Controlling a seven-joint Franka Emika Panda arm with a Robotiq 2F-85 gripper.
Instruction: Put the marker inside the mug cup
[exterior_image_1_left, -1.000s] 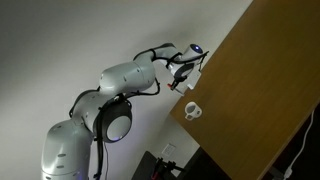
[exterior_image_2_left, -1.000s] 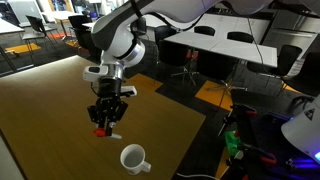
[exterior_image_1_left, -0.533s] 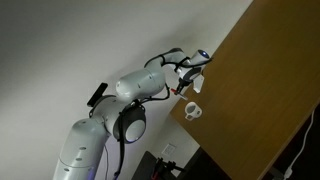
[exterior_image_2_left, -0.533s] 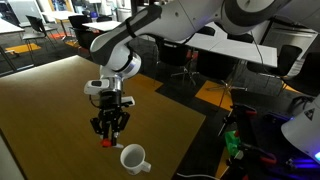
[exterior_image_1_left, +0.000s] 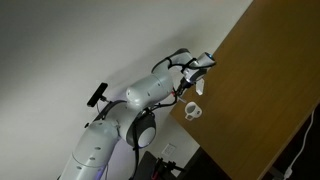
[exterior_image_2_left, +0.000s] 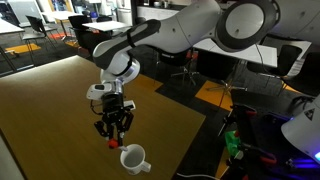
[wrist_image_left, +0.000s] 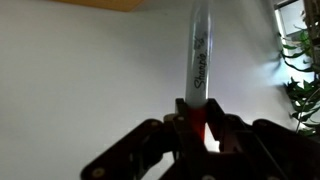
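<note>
**A:** Grip status?

**B:** Black two-finger gripper is clamped on the thin whitish marker with the red end. In the wrist view the marker sits pinched between both pads and sticks straight out past the tips. It looks centred, with no visible skew.

**A:** Where is it relative to the target?

**B:** The marker hangs tip-down above the brown wooden table, just beside the small white round mug with the white inside. It's near the rim but not over the opening. In an exterior view the mug sits close to the table's edge.

**A:** How should the step go?

**B:** My read: finish the sideways move at this height first, until the tip is over the middle of the opening. Then descend straight, with the marker vertical, until the tip is below the rim, and only then part the fingers. Don't drop from above — a thin stick bounces out. Don't touch the rim either, because the mug is small and near the edge. The mug isn't in the wrist view, so align from the exterior views.
</note>
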